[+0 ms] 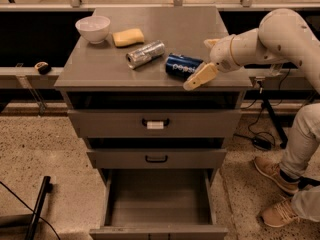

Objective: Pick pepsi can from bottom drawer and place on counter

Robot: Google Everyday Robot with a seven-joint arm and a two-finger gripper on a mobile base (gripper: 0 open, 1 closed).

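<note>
The pepsi can point(181, 66) lies on its side on the counter point(100, 69), near the front right. My gripper point(198, 64) reaches in from the right at the can's right end. It is open: one finger point(199, 77) lies at the can's front side, and the other finger point(211, 43) stands clear behind it. The bottom drawer point(157, 199) is pulled out below, and its grey floor is bare. The two drawers above it are shut.
A silver can point(145, 54) lies left of the pepsi can. A white bowl point(93, 28) and a yellow sponge point(128, 37) sit at the back left. A person's legs and shoes point(280, 174) stand right of the cabinet. A black bar point(37, 209) lies on the floor at the lower left.
</note>
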